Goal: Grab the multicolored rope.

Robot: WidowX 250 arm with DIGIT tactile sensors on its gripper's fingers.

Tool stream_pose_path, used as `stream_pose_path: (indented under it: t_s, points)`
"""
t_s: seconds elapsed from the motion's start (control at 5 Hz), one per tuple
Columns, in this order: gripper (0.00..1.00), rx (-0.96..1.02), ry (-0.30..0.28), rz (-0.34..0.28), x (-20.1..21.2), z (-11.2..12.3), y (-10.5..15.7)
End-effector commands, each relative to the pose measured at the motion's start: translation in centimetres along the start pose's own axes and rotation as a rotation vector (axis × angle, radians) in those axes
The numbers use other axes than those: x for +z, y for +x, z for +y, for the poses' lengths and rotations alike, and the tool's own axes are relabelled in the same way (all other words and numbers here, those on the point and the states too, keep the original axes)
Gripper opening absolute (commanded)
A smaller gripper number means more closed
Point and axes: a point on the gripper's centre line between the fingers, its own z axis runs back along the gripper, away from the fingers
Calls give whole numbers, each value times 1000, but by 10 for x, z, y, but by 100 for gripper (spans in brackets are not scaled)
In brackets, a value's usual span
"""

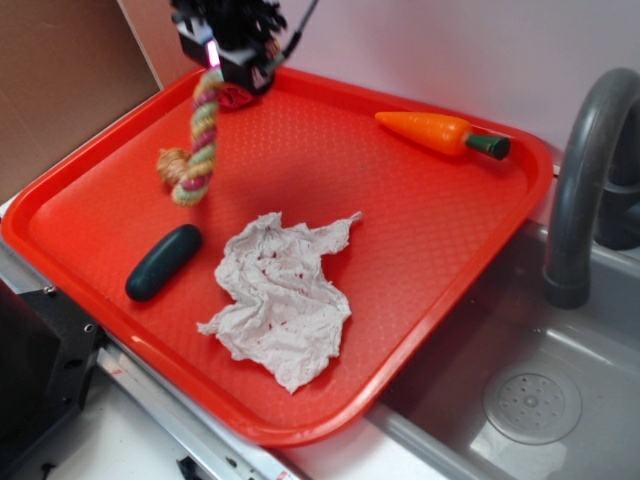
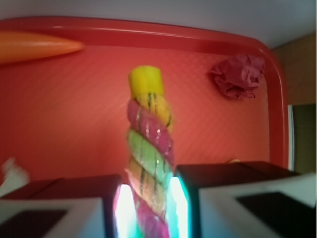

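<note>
The multicolored rope (image 1: 202, 135), twisted in pink, yellow and pale green, hangs down from my gripper (image 1: 212, 60) at the tray's back left. Its lower end hovers over the red tray (image 1: 420, 220). In the wrist view the rope (image 2: 148, 144) runs straight out from between my two fingers, and my gripper (image 2: 148, 208) is shut on its near end. The rope's far tip is yellow.
A tan spiral seashell (image 1: 172, 162) lies just behind the rope's lower end. A dark red cloth ball (image 1: 236, 97) (image 2: 238, 75) sits in the tray's back corner. A dark green pickle-shaped toy (image 1: 163, 261), a crumpled cloth (image 1: 284, 295) and a toy carrot (image 1: 440, 132) lie on the tray. A sink with a faucet (image 1: 580, 200) is at right.
</note>
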Motion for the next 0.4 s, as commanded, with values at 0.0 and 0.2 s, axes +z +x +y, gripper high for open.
stream_pose_path:
  t_s: [0.0, 0.2]
  points:
    - [0, -69, -62, -124, 78, 11, -15]
    - [0, -93, -35, -136, 87, 11, -24]
